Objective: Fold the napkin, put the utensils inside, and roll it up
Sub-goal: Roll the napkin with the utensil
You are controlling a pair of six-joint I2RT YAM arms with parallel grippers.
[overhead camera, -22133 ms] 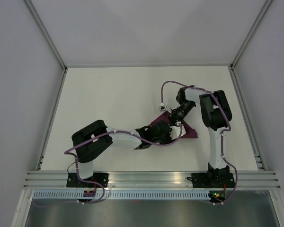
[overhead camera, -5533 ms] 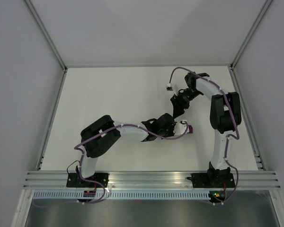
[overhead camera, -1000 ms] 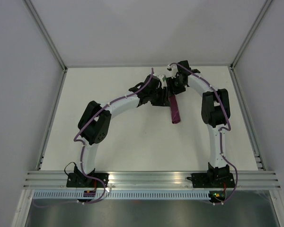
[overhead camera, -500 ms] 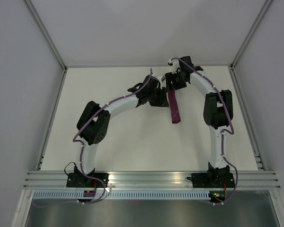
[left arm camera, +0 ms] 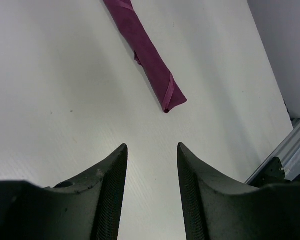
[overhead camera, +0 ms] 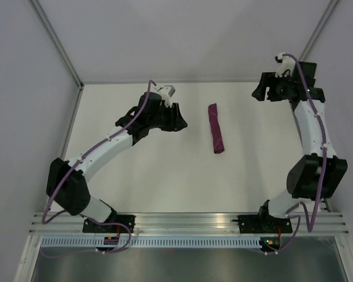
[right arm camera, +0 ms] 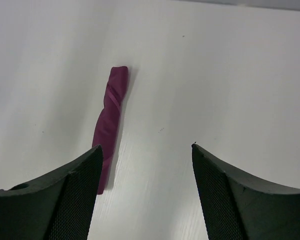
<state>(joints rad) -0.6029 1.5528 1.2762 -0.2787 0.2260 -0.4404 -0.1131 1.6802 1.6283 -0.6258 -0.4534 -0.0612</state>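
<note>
change: I have pulled both arms off the rolled napkin (overhead camera: 216, 136)
left gripper (left arm camera: 151, 147): part open, empty
right gripper (right arm camera: 145, 150): wide, empty
task: looks finished

The napkin (left arm camera: 142, 47) lay rolled tight, so its interior was hidden and any contents could not be determined. The left wrist view cut off its far end at the top edge. In the right wrist view, one finger of the right gripper (right arm camera: 147, 147) partly covered its near end. From above, the left gripper (overhead camera: 177, 121) was clearly visible and empty.
</note>
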